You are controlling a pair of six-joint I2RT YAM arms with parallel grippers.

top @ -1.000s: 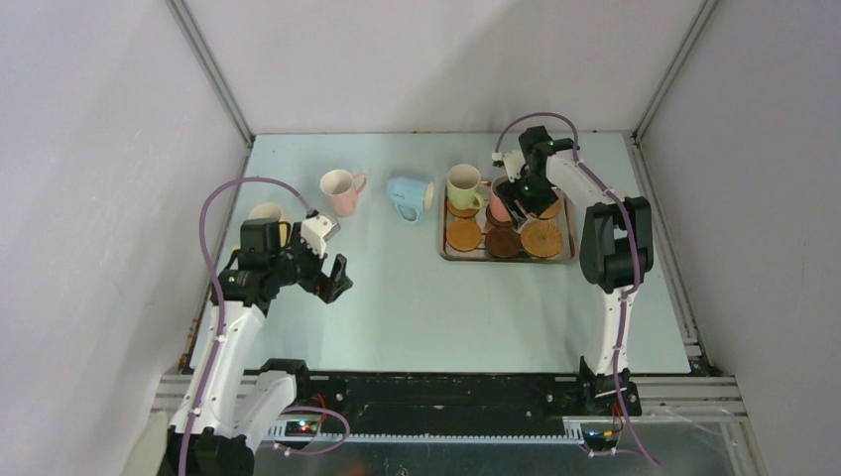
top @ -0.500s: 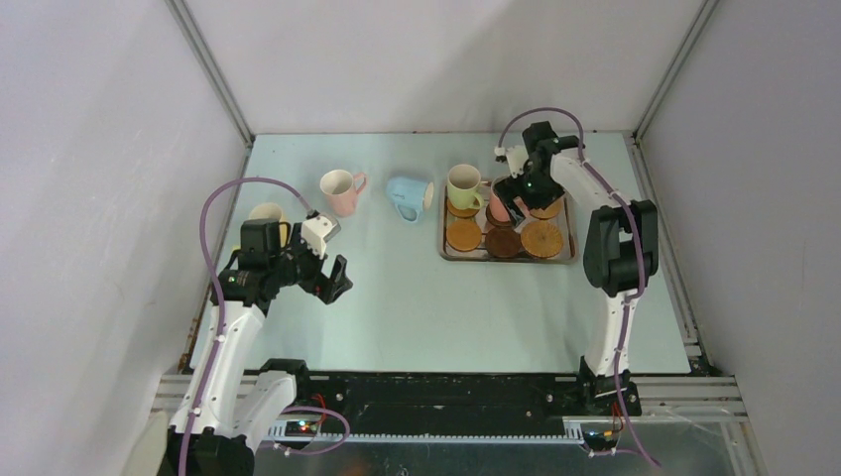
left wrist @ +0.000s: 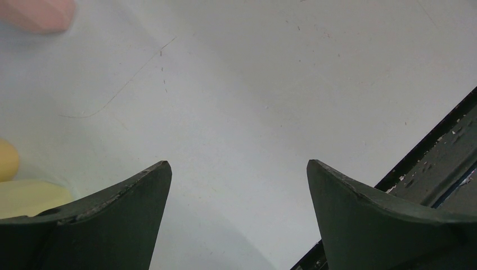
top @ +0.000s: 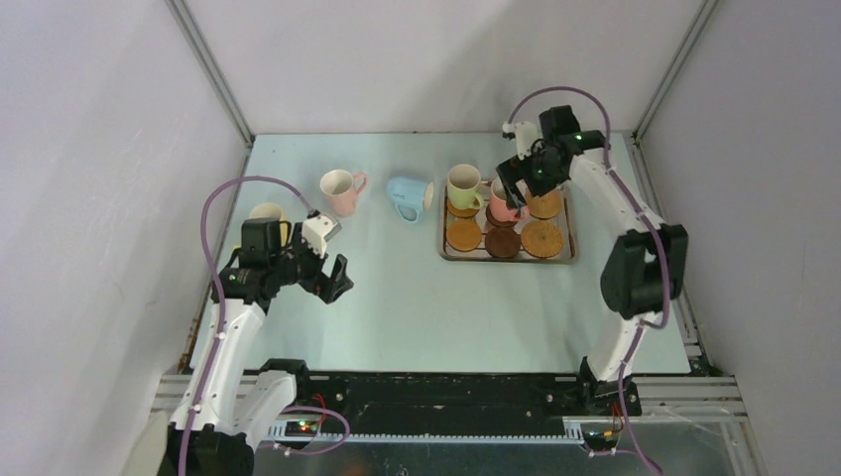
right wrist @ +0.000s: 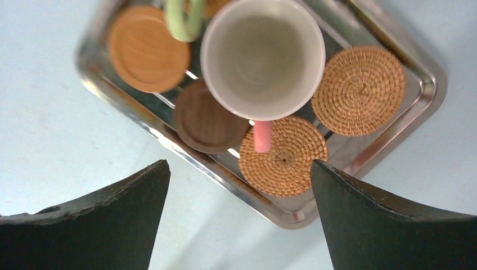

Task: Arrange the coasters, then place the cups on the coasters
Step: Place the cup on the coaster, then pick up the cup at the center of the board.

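- Pink cream-lined mug point(right wrist: 262, 56) upright in rectangular steel tray point(right wrist: 430, 93).
- Right tool point(right wrist: 239, 166) above it, fingers apart, empty.
- Left tool point(left wrist: 236, 169) fingers apart over pale bench point(left wrist: 253, 84).

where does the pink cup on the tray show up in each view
top external: pink cup in the tray's back row, middle, beneath the open right hand.
right wrist: pink cup at top centre, seen from above, handle pointing down the picture.
left wrist: not in it.
shared landmark: the steel tray, in top external and right wrist.
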